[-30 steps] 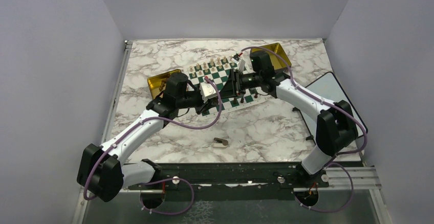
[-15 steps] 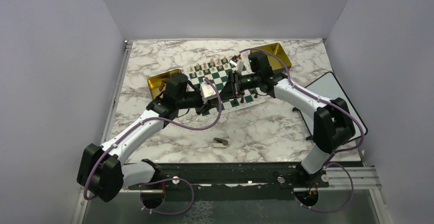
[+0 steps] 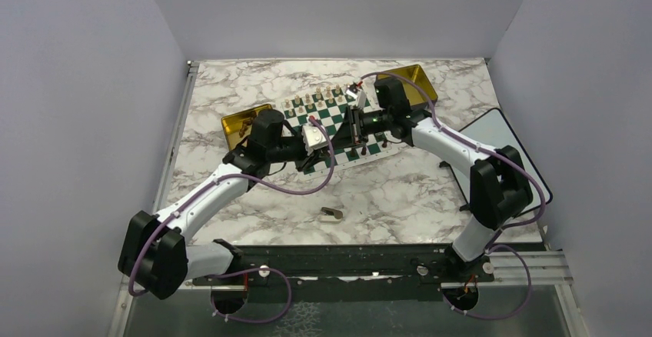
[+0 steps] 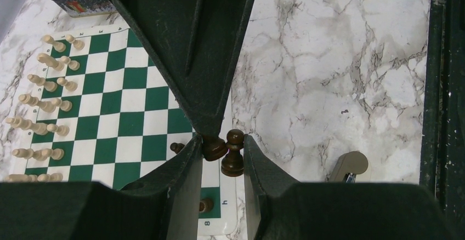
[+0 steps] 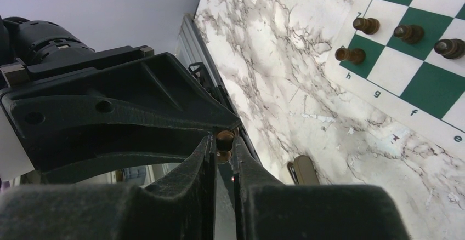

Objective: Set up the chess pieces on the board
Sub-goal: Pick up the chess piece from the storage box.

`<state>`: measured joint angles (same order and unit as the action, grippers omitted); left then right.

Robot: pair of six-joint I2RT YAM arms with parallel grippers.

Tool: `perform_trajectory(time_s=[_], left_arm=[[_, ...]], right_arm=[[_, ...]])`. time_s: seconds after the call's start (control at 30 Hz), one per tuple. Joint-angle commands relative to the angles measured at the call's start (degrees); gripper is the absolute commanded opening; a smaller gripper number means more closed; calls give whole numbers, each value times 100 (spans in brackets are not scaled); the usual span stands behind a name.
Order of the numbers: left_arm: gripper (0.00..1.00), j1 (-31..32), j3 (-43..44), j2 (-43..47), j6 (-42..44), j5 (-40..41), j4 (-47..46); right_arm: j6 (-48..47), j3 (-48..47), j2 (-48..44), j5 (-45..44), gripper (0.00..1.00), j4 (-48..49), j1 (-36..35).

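The green and white board [image 3: 327, 108] lies at the far middle of the table. Both grippers meet above its near middle part. In the left wrist view my left gripper [image 4: 224, 148] has a dark pawn [image 4: 233, 153] and a second dark piece [image 4: 215, 148] side by side between its fingers. The right gripper's tip [image 4: 211, 130] comes down onto that second piece. In the right wrist view my right gripper [image 5: 224, 141] is shut on a dark piece [image 5: 225, 139]. From above the left gripper [image 3: 335, 132] and right gripper [image 3: 350, 126] nearly touch. Several dark pieces [image 5: 408, 32] stand on the board [image 5: 433, 86].
Cream pieces [image 4: 44, 86] line the board's far rows. Gold tins sit at the board's left [image 3: 242, 119] and far right [image 3: 411, 81]. A small tan object [image 3: 332, 214] lies on the marble nearer the arm bases. A light grey flat panel [image 3: 500, 141] lies at the right edge.
The two grippers have drawn slightly closer together over the board. Nothing else has visibly moved.
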<state>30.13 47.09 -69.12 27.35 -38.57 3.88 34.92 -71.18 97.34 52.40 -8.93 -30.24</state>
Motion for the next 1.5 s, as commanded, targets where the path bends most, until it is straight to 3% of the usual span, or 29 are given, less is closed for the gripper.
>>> perform_trajectory(time_s=[0.0, 0.2, 0.3, 0.47, 1.07, 1.23, 1.33, 1.47], left_arm=[[17, 37, 58, -326, -2, -176, -352], [18, 37, -86, -790, -315, -92, -979], [27, 65, -131, -1057, -574, -158, -1293], [34, 161, -158, -1376, -666, -273, -1464], [56, 195, 97, -1736, -434, -397, -821], [57, 195, 253, -1619, -768, -92, -652], [60, 186, 405, -1451, -1426, 612, -612], [80, 108, 924, -1328, -1912, 1758, 116]], right_arm=[[-29, 94, 32, 183, 2, 263, 9], [-438, 292, -120, -388, 1, -184, 14], [-616, 474, -199, -836, 1, -393, 18], [-729, 781, -288, -1319, 1, -476, 27], [-1224, 1382, -546, -2453, 1, -872, 62], [-1505, 1375, -755, -3130, 1, -1386, 62], [-1698, 1222, -921, -3716, 1, -1726, 62], [-1883, 956, -1230, -4442, 0, -2033, 62]])
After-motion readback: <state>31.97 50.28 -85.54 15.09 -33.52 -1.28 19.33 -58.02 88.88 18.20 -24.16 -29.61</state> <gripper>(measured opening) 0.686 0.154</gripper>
